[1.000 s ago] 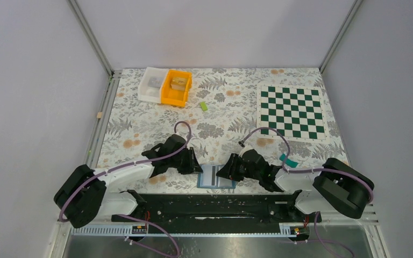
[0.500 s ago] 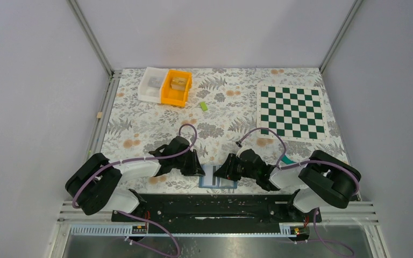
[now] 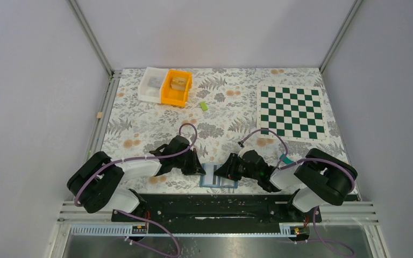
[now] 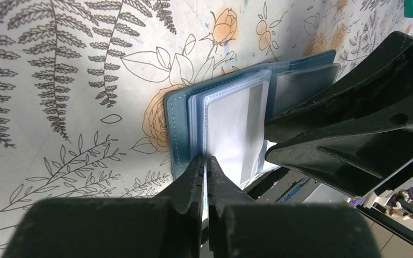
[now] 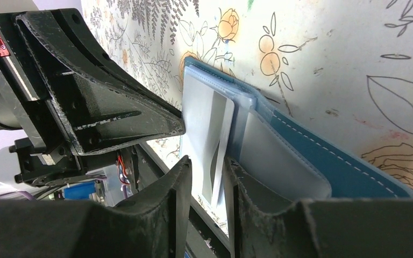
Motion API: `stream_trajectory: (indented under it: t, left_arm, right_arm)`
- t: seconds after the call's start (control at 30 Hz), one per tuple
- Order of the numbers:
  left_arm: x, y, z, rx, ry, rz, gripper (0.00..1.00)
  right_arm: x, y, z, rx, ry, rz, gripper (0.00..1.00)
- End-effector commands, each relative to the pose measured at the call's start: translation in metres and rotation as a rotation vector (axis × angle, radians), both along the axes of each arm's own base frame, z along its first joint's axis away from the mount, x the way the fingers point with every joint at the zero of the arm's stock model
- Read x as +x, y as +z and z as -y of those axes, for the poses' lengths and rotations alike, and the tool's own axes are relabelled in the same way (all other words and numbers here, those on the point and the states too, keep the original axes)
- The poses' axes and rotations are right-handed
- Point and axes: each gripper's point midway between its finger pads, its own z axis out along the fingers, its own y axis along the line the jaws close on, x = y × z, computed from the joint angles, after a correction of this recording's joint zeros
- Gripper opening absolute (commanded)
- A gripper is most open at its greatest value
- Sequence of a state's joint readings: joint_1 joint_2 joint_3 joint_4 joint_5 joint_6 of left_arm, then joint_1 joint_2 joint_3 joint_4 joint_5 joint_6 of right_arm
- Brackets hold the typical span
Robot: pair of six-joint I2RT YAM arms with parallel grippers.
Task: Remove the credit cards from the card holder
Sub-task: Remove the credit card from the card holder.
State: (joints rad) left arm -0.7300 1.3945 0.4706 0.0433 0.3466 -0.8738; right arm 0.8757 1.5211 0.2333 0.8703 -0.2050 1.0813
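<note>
Top external view: blue card holder (image 3: pixel 218 177) lies open at the near edge of the surface (image 3: pixel 140 123), between the two arms. A teal card (image 3: pixel 285 159) lies to its right, apart from it and partly under the right arm, so it is probably already out.

Left wrist view: left fingers (image 4: pixel 205 171) are pinched shut on the near edge of a clear sleeve (image 4: pixel 231 134). Likely purpose is to pin the holder so it can't slide.

Right wrist view: right fingers (image 5: pixel 208 180) stand a little apart, straddling a pale sheet (image 5: pixel 215 129) that stands up from the sleeves. Whether it is a card or a sleeve leaf, I can't tell. No pinch is visible yet. They look lined up for a pull away from the left hold.
</note>
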Motion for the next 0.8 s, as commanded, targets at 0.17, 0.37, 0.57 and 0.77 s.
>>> stream_trajectory:
  t: [0.17, 0.37, 0.57, 0.77]
  left_arm:
    - [-0.016, -0.036, -0.019, 0.122, 0.002, -0.060, 0.00]
    - [-0.016, -0.036, -0.019, 0.122, 0.003, -0.064, 0.00]
    - [-0.017, -0.035, -0.017, 0.108, 0.005, -0.072, 0.00]
    - [-0.019, -0.033, -0.015, 0.094, 0.004, -0.078, 0.00]
  right_arm:
    - [0.006, 0.004, 0.001, -0.027, -0.013, 0.020, 0.36]
    - [0.004, 0.009, -0.005, 0.045, -0.002, 0.020, 0.37]
    - [0.005, 0.025, -0.016, 0.183, 0.025, 0.045, 0.31]
    - [0.006, 0.031, -0.016, 0.226, 0.032, 0.064, 0.25]
